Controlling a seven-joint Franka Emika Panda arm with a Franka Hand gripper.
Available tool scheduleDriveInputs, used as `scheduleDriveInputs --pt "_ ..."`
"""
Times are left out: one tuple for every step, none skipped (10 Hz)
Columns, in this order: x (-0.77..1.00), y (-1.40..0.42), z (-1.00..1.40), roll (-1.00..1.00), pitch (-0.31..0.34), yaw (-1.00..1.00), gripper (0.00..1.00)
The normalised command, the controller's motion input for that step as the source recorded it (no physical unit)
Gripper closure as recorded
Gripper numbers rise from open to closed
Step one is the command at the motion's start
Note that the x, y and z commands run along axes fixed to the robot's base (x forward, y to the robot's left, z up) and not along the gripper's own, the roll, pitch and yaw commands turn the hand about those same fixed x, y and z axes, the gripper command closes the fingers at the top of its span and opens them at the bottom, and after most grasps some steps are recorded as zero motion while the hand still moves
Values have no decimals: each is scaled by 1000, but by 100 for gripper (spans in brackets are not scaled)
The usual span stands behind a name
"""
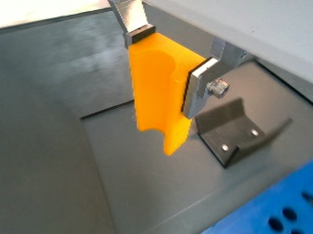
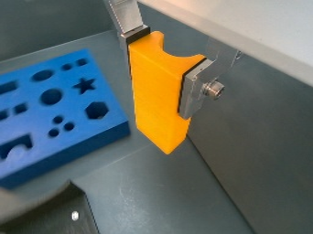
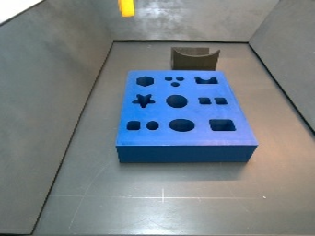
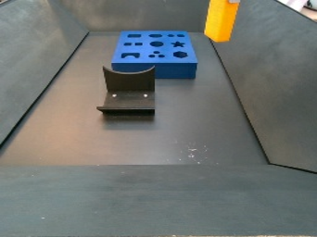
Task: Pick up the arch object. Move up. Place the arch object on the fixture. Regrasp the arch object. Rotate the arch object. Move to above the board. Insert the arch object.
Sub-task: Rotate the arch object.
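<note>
Arch object (image 1: 162,91) pinched in hand (image 1: 167,58) (fixture (image 1: 232,129) in a wrist view, board (image 2: 55,105) elsewhere).

The claw (image 1: 171,60) hangs high, its 2 fingers (image 1: 200,88) clamped on the arch object.

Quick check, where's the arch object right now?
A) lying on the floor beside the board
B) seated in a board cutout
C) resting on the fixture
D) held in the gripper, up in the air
D: in both wrist views the arch object is clamped between the gripper fingers, and a side view shows it high above the floor, clear of the fixture and the board.
</note>
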Motion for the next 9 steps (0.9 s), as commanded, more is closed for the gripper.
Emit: scheduleDriveInputs --pt "-27 14 7 1 -3 -1000 100" --pt "-25 14 6 1 -3 -1000 100" --pt "-22 15 4 2 -3 -1000 100" --pt "-21 15 4 2 -3 -1000 100" --pt "-20 15 4 2 -4 -1000 100" --pt "-20 15 4 2 -4 -1000 100" --pt "-20 15 4 2 -4 -1000 100" --pt "-20 15 3 2 -5 -1000 100" --pt "-20 15 3 3 -5 -1000 100"
